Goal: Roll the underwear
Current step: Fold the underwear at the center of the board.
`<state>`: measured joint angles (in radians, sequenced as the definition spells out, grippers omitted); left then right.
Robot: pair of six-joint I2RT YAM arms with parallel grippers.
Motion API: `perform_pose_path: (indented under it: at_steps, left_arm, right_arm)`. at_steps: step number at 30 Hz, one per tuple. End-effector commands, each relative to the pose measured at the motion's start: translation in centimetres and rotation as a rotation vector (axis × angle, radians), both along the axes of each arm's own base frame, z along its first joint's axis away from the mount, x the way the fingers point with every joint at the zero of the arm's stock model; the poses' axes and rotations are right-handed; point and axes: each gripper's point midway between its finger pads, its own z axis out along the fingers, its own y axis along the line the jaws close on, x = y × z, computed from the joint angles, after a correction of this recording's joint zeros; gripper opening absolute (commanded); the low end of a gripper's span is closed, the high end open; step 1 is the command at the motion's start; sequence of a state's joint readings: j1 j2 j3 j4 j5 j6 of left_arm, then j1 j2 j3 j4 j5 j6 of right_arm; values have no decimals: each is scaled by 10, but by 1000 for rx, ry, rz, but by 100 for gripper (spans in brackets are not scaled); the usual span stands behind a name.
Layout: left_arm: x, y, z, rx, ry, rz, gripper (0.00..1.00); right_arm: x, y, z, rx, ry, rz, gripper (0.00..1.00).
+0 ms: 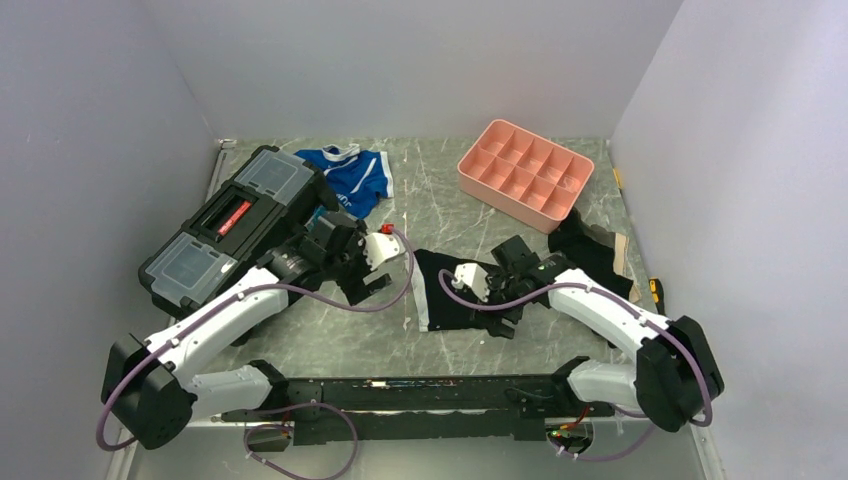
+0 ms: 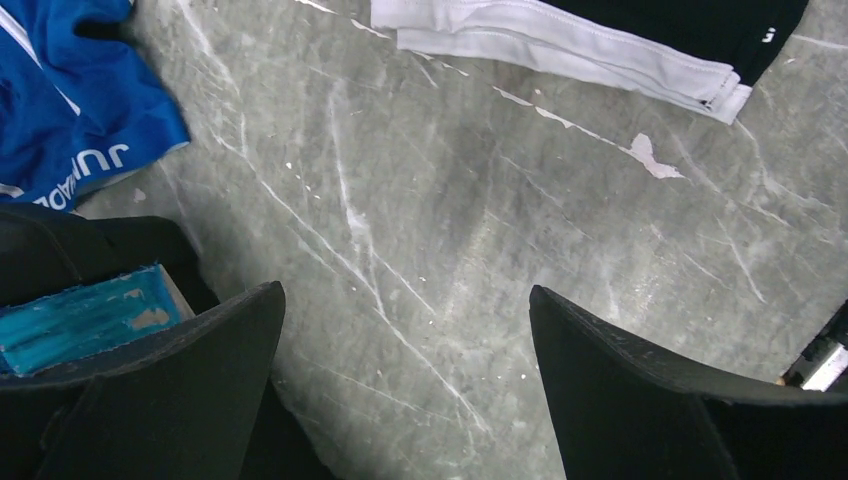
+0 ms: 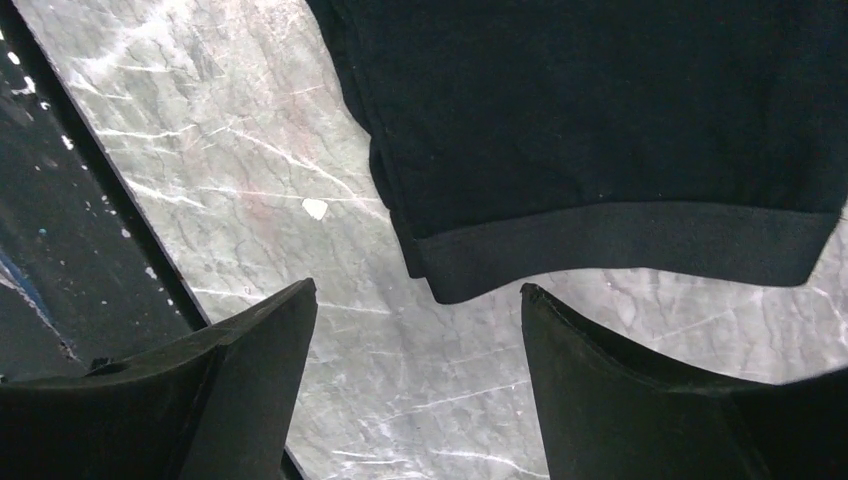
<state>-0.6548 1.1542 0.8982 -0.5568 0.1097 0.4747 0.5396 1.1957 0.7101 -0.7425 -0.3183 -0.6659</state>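
The right gripper is hovering, jaws apart and empty, just short of the hem of the black underwear lying flat on the table. The left gripper is hanging wide open and empty, left of it. Farther back, a blue shirt and a pink tray are sitting.

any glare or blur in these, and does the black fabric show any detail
Top external: soft even light, no glare, the underwear a flat dark patch. Left wrist: marble table sharp, left gripper nearly pure black. Right wrist: underwear hem crisp, faint sheen on the table, right gripper in shadow.
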Motion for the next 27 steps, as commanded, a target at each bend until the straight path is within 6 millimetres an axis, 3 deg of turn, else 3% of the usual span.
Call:
perform_pose_path:
  at_steps: [1, 14, 27]
  left_arm:
    - [8, 6, 1, 2, -55, 25, 99]
    - [8, 19, 2, -7, -57, 58, 99]
    - [8, 21, 4, -6, -57, 61, 99]
  right_arm:
    - [13, 6, -6, -21, -59, 22, 75]
    - [2, 8, -23, -88, -56, 40, 53]
    - [-1, 4, -30, -124, -40, 43, 47]
